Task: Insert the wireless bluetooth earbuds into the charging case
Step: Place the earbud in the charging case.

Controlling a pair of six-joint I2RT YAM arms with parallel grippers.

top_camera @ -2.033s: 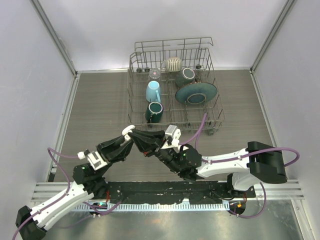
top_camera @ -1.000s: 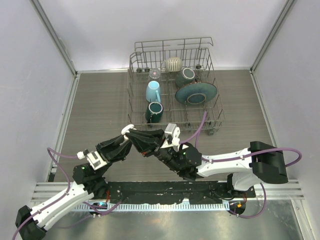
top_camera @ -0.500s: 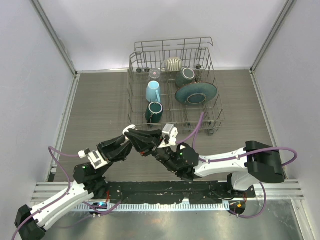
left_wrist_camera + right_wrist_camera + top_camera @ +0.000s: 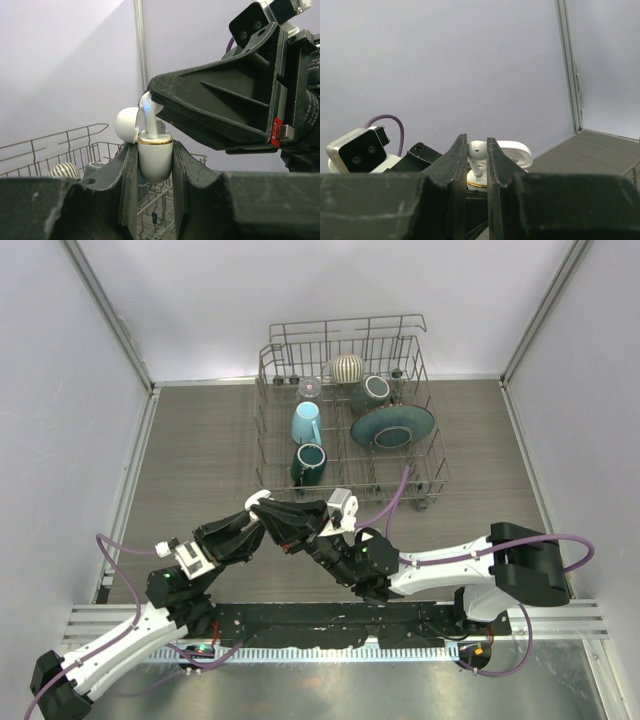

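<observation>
Pinching one of the wireless bluetooth earbuds (image 4: 148, 116) by its head, the right gripper (image 4: 476, 146) is seen with its fingers pressed close on it. The stem is already lowered into the open charging case (image 4: 155, 162). The case is clamped upright by the left gripper (image 4: 155, 150), its lid (image 4: 126, 125) swung back. Compared with two seconds earlier, the right wrist has been brought slightly leftward while the case has been kept in place, so seating is judged under way, not finished. A second earbud cannot be made out. The dish rack (image 4: 345, 420) stands beyond on the table (image 4: 200, 460)
</observation>
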